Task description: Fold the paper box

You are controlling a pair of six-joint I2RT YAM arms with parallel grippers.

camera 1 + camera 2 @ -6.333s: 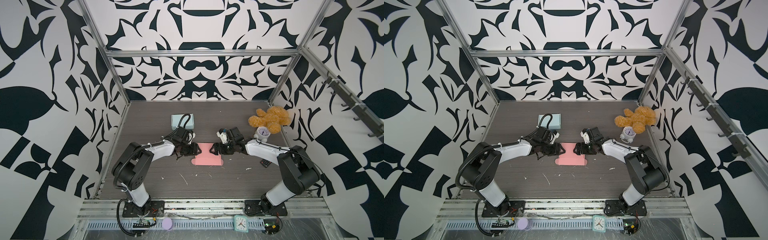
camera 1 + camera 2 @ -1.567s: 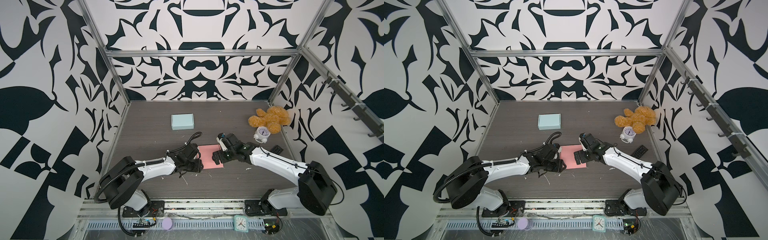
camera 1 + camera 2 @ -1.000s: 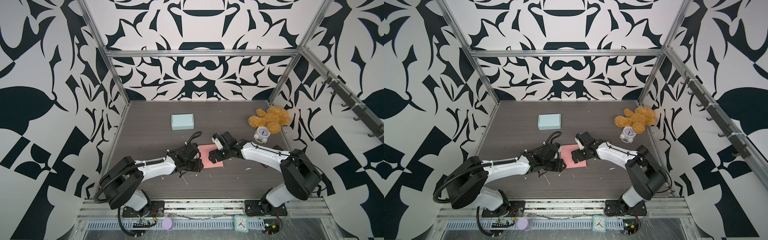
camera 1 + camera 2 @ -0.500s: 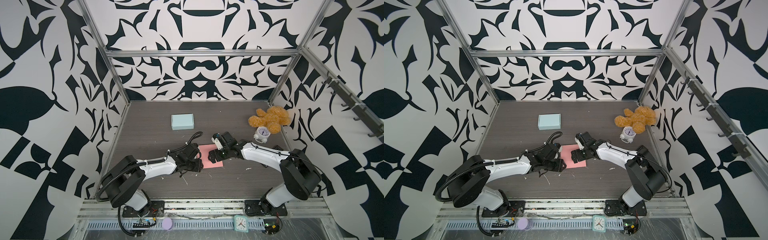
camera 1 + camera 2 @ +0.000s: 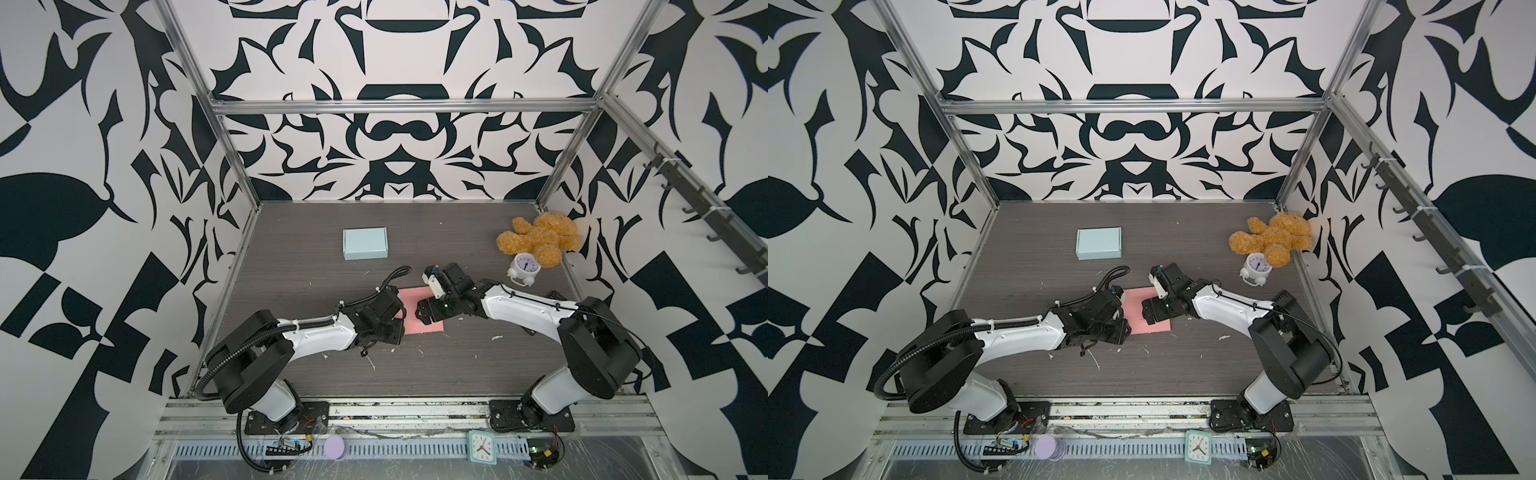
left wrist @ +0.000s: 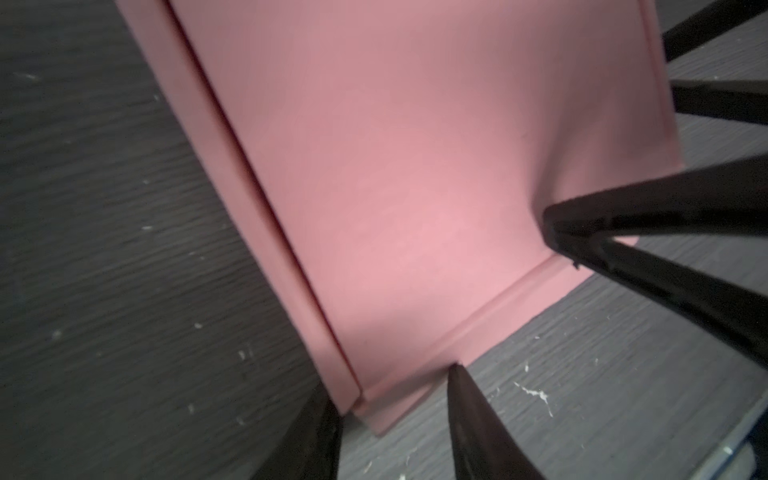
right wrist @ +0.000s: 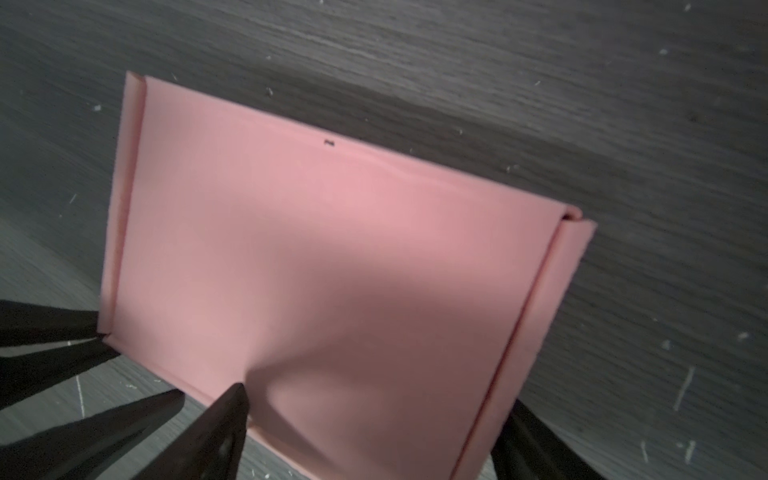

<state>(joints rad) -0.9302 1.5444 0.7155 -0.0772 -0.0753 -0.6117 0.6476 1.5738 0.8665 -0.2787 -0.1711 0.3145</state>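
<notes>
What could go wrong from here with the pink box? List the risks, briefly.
1. The right gripper has a fingertip that seems to press the pink box mid-panel, where the paper looks bowed: it may crease off the fold line.
2. The left gripper straddles a corner close to the right gripper: they could collide.
3. Neither clamps the box, so it might slide on the table.

Count: 2 boxes: pink paper box (image 5: 412,303), centre; blue box (image 5: 365,243), 11 o'clock. 2 clocks: lilac alarm clock (image 5: 524,268), 2 o'clock; mint clock (image 5: 482,449), 5 o'clock. 1 teddy bear (image 5: 538,237), 2 o'clock. 1 purple disc (image 5: 335,446), 7 o'clock.
</notes>
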